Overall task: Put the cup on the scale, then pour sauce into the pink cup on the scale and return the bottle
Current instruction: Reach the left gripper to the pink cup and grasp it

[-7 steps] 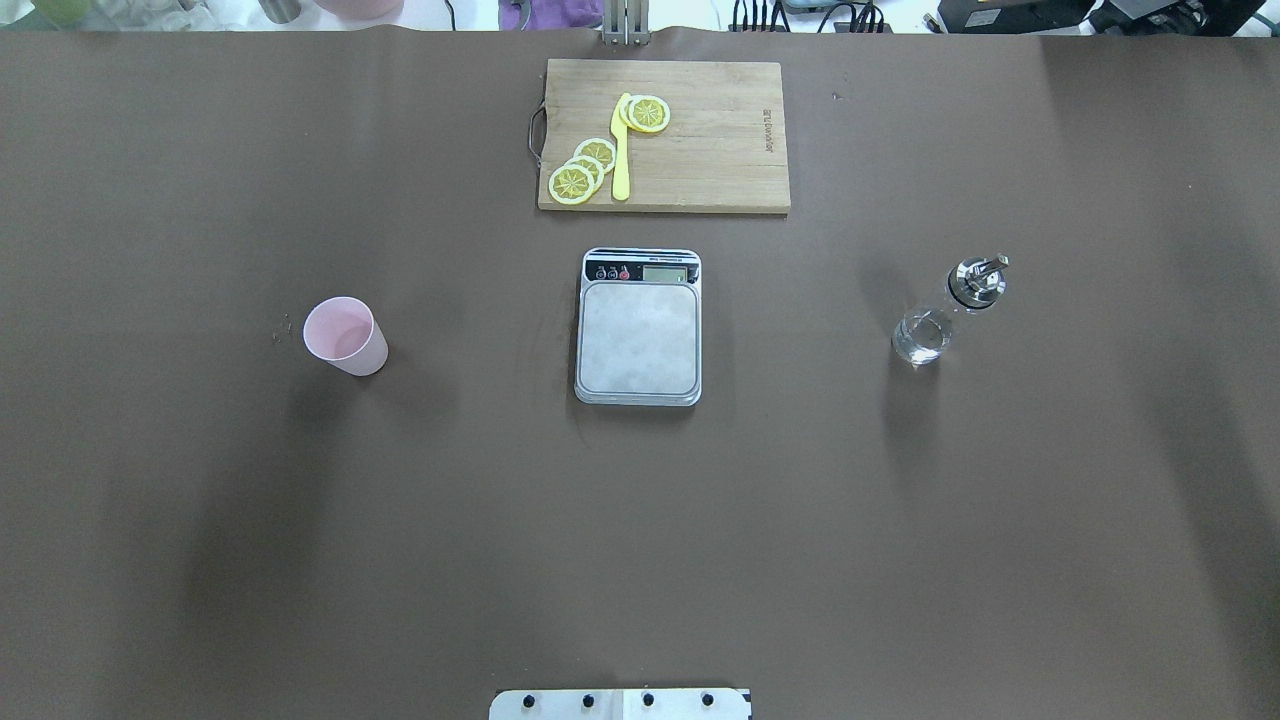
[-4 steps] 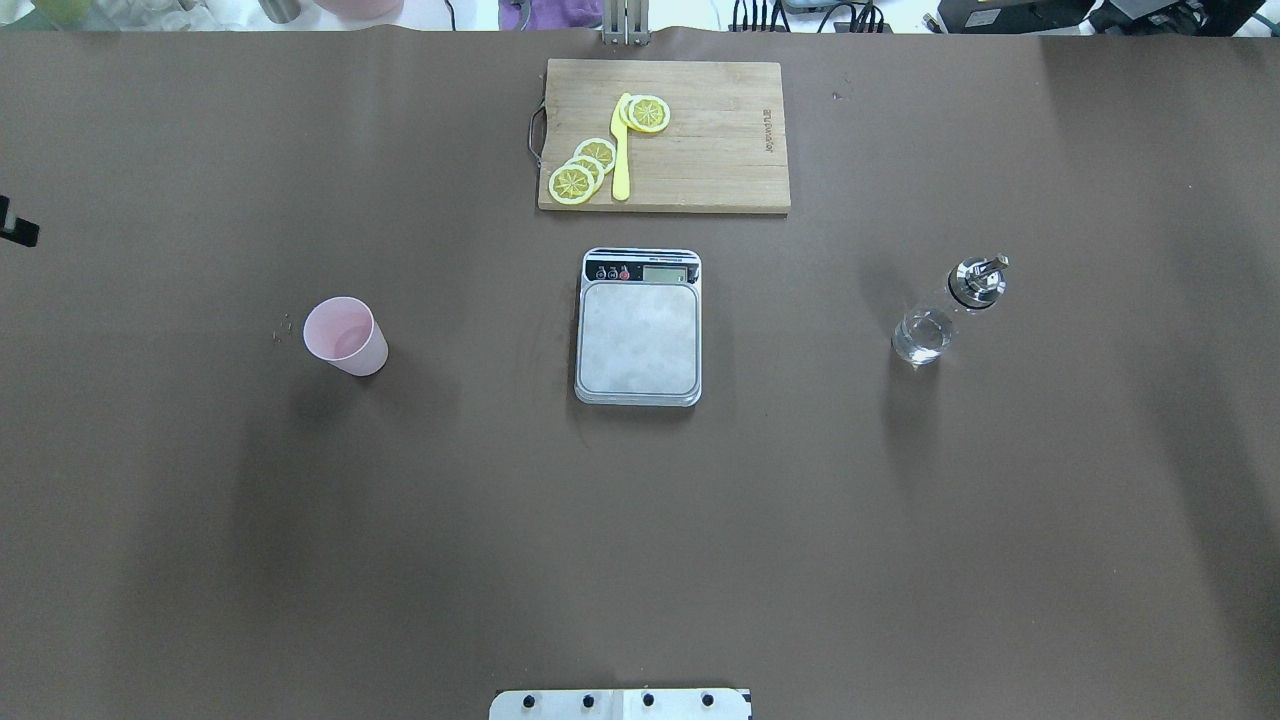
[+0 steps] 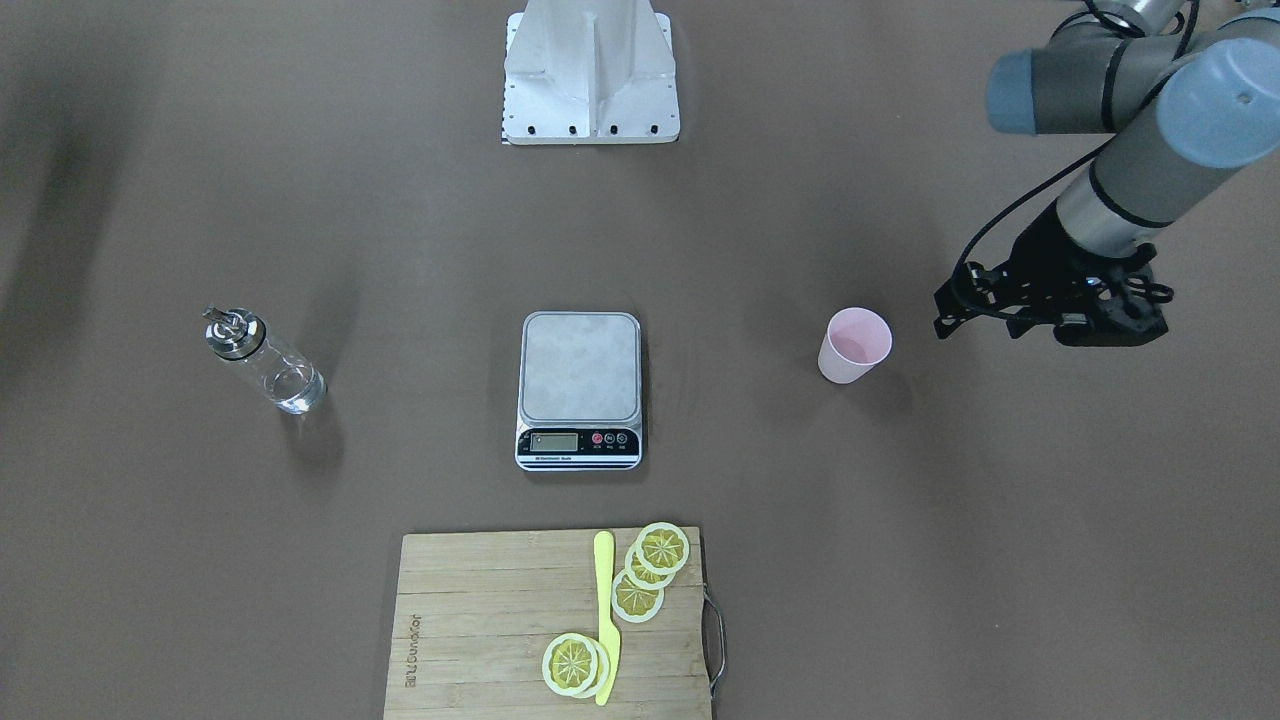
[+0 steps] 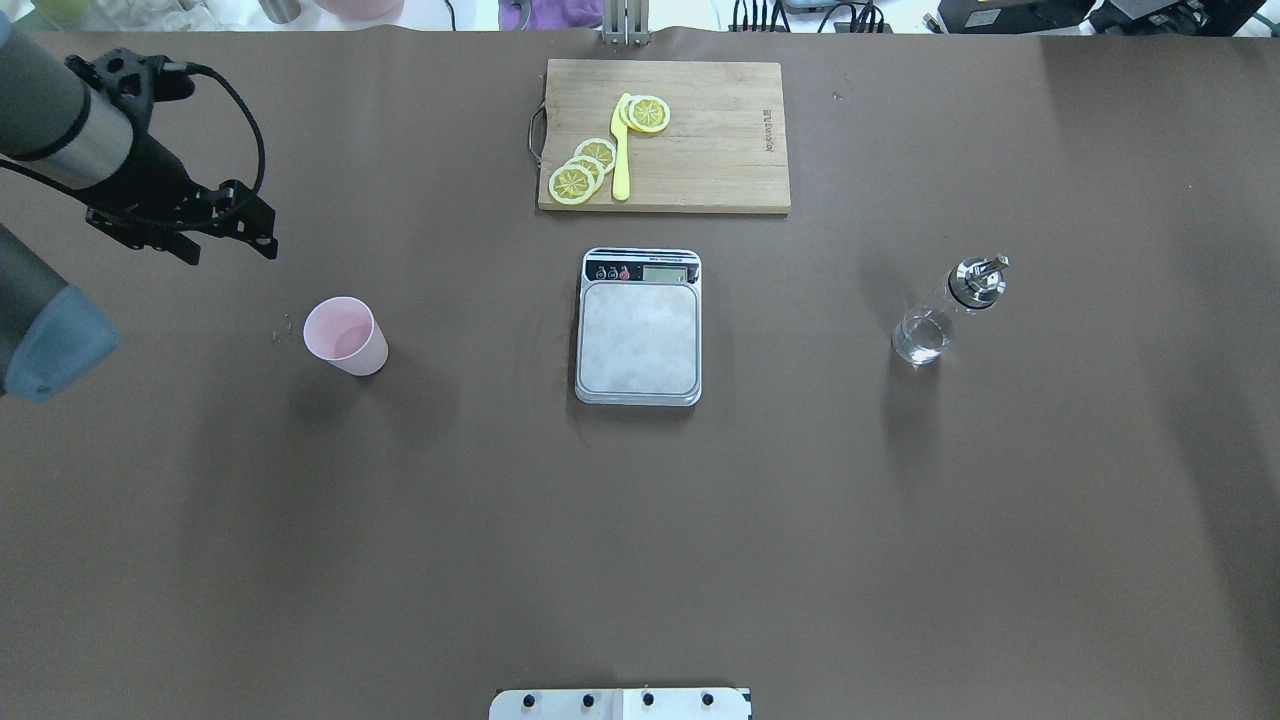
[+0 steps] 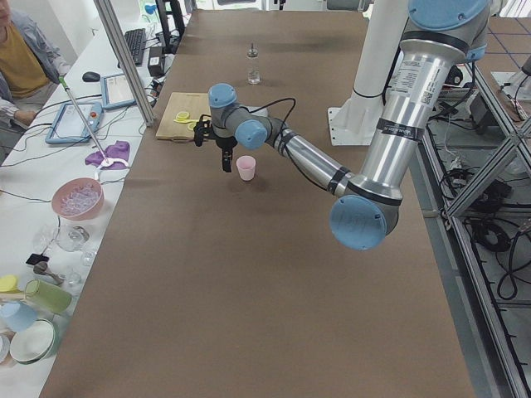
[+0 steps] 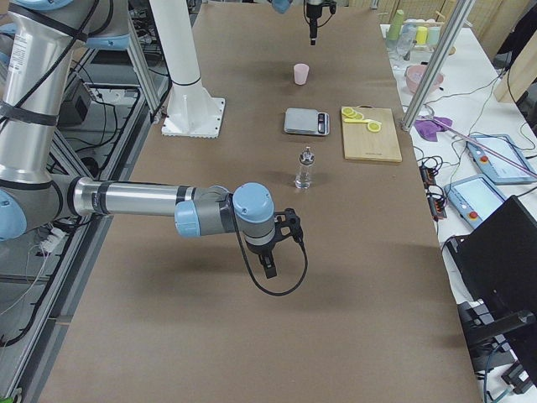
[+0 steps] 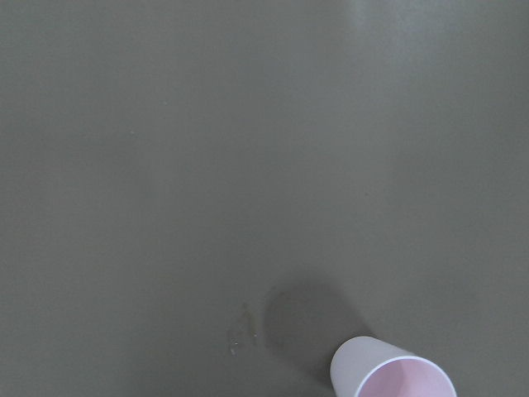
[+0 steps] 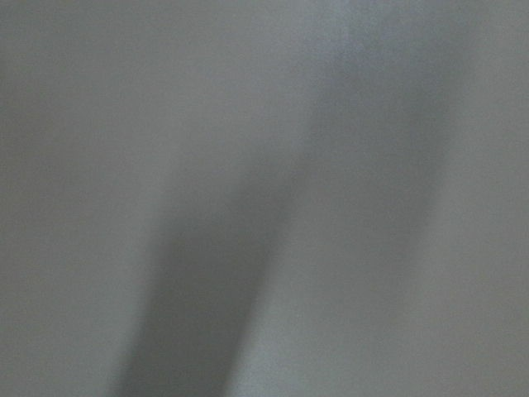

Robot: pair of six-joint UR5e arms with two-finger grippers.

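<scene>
The pink cup [image 4: 345, 337] stands upright on the brown table, left of the scale [image 4: 638, 335], whose steel platform is bare. The bottle [image 4: 945, 315] with clear sauce stands right of the scale. My left gripper [image 4: 230, 250] hangs open and empty above the table, beyond and left of the cup, apart from it. In the front-facing view the left gripper [image 3: 978, 328] is right of the cup [image 3: 855, 345]. The left wrist view shows the cup [image 7: 393, 379] at its bottom edge. My right gripper [image 6: 268, 260] shows only in the right side view, near the bottle [image 6: 304, 170]; it is empty, but I cannot tell whether it is open.
A wooden cutting board [image 4: 700, 140] with lemon slices [image 4: 585, 170] and a yellow knife [image 4: 621, 150] lies beyond the scale. The robot's base plate [image 4: 620, 704] is at the near edge. The right wrist view shows only blurred table.
My left arm has come into the overhead view from the left edge and moved right, toward the cup's side. The cup, scale and bottle have not moved.
</scene>
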